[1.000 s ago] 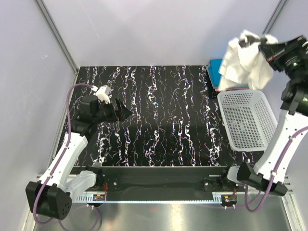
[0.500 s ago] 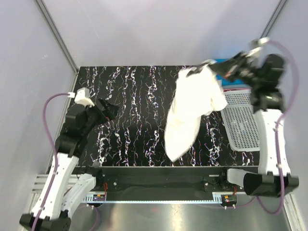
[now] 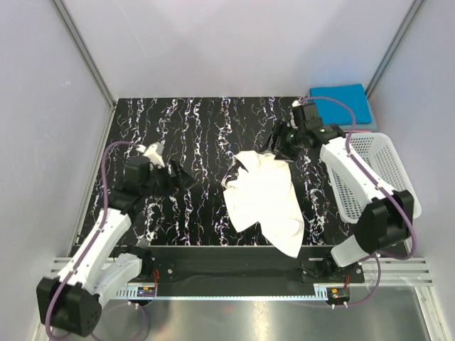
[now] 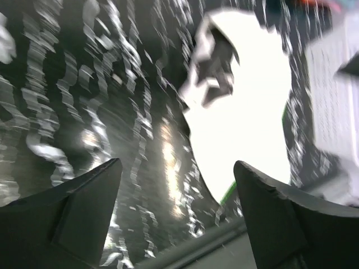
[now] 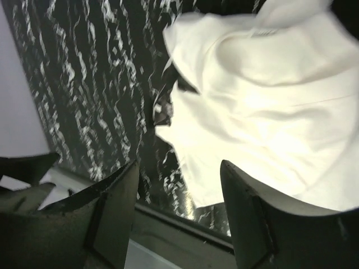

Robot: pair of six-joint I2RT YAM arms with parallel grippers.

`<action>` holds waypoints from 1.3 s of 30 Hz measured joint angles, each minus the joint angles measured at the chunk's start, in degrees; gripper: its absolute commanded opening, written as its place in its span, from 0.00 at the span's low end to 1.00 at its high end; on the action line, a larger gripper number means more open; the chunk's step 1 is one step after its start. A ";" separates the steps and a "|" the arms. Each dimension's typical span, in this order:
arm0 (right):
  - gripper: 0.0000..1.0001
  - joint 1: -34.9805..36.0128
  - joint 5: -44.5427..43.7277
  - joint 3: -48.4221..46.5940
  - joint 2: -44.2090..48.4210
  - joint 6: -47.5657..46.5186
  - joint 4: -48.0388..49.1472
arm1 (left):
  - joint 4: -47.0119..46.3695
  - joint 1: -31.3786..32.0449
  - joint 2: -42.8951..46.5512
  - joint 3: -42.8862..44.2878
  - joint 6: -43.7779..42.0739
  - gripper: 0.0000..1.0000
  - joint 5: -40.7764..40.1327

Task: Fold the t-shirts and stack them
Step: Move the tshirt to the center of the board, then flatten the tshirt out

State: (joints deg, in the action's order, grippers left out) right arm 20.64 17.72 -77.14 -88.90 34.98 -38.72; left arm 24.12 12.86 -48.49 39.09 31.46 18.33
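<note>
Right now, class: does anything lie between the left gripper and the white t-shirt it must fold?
Nothing visible does: only bare table separates the open left gripper from the crumpled white t-shirt.

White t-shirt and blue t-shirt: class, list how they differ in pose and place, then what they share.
The white t-shirt lies rumpled and unfolded; the blue t-shirt is folded into a flat rectangle. The white one is mid-table, reaching the near edge; the blue one sits in the far right corner, behind the basket. Both rest outside the basket.
</note>
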 measured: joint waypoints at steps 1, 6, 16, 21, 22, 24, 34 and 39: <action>0.67 -0.22 -2.71 -1.51 0.76 -0.87 -1.53 | -1.09 1.03 -1.11 -0.85 0.59 0.84 1.11; 0.64 -0.50 -9.94 1.11 7.32 -2.43 -5.92 | -6.73 12.15 -9.44 -1.46 3.21 0.78 1.40; 0.64 -0.50 -12.20 18.01 19.23 -2.19 -12.17 | -13.46 30.91 -17.57 -4.37 9.57 0.51 -7.52; 0.64 -0.50 -13.73 17.92 25.05 -2.21 -12.15 | -13.18 40.39 -21.68 -3.93 15.85 0.50 -16.04; 0.64 -0.50 -13.92 17.92 25.64 -2.21 -12.22 | -13.09 41.51 -22.40 -3.67 16.98 0.52 -17.16; 0.64 -0.50 -14.27 17.92 26.64 -2.25 -12.22 | -13.03 44.26 -25.05 -2.64 19.67 0.57 -19.67; 0.64 -0.50 -15.28 18.84 31.19 -3.10 -12.66 | -13.27 51.28 -37.03 1.97 26.51 0.60 -24.85; 0.65 -0.50 -15.37 20.17 34.69 -3.28 -13.22 | -13.46 51.67 -38.99 3.30 27.96 0.56 -26.08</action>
State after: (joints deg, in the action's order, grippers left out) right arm 20.14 2.35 -56.97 -54.22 31.70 -51.94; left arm 10.66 64.53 -87.48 42.39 59.42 -7.75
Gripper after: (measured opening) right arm 0.648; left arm 0.590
